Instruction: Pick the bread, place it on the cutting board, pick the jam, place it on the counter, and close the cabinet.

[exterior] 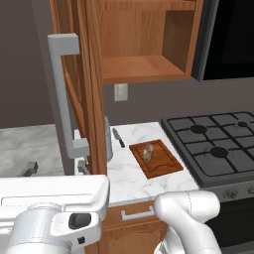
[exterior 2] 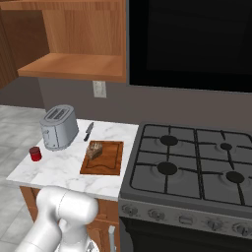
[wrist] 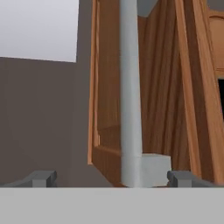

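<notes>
Cabinet: wall-mounted brown wood unit above the counter, door swung fully out toward the room, edge-on in the left base view. Interior: one bare shelf, nothing stored on it.

Door handle: long grey bar, upright, fixed to the door by short grey standoffs. Likely rigid and smooth; the door itself probably heavy on its hinges, swinging rather than lifting. Best purchase looks to be the lower stretch of the bar, or a flat push on the panel beside it.

Gripper: released, jaws standing wide, the bar's lower end sitting between the two tips in the hand view; contact cannot be told.

Counter contents, left to right in the right base view:
- Jam: small red jar, upright on the marble near the left edge, just beside the toaster.
- Toaster: grey metal, behind and right of the jar.
- Knife: dark handle, lying on the marble between the toaster and the board.
- Cutting board: reddish-brown, flat, next to the stove.
- Bread: tan chunk resting on the board's far-left portion.

Status, judged: bread and jam placed; closing the door remains.
</notes>
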